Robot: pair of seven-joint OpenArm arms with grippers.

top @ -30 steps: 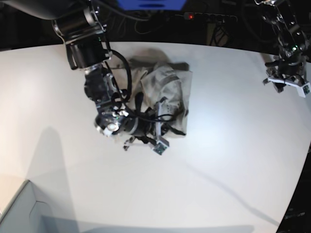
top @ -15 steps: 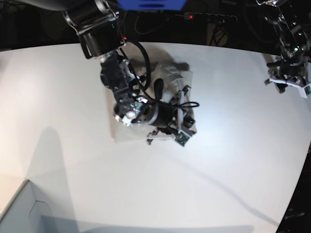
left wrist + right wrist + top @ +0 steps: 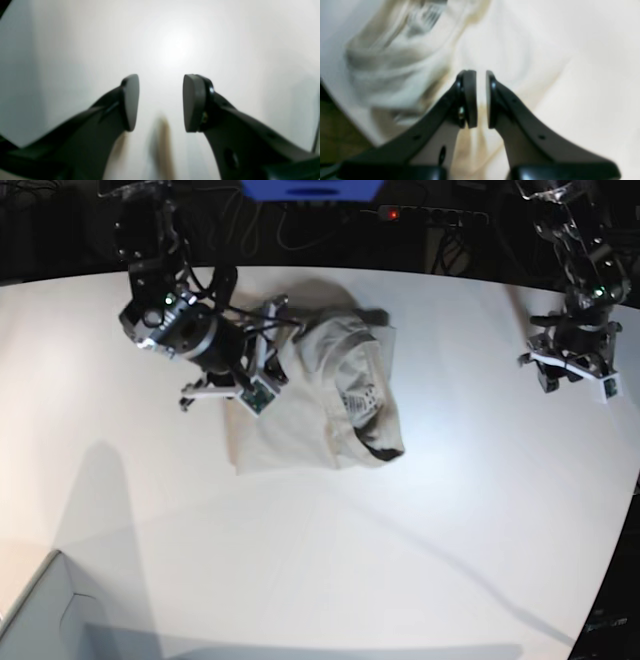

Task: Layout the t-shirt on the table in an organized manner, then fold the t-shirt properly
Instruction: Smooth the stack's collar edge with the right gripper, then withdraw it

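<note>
My right gripper (image 3: 481, 100) has smooth, matt black plastic fingers with dull grey pads. Beneath it the soft beige-grey cloth t-shirt (image 3: 330, 395) lies wrinkled and matt. My left gripper (image 3: 160, 102) looks the same, over the smooth, faintly glossy white table (image 3: 450, 510).

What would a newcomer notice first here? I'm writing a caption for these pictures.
First, the crumpled t-shirt, lying partly flat toward the far side of the white table. Next, the right tool at the shirt's edge, its pads nearly together with pale cloth showing in the gap. The left tool hangs open over bare table, well apart from the shirt.
</note>
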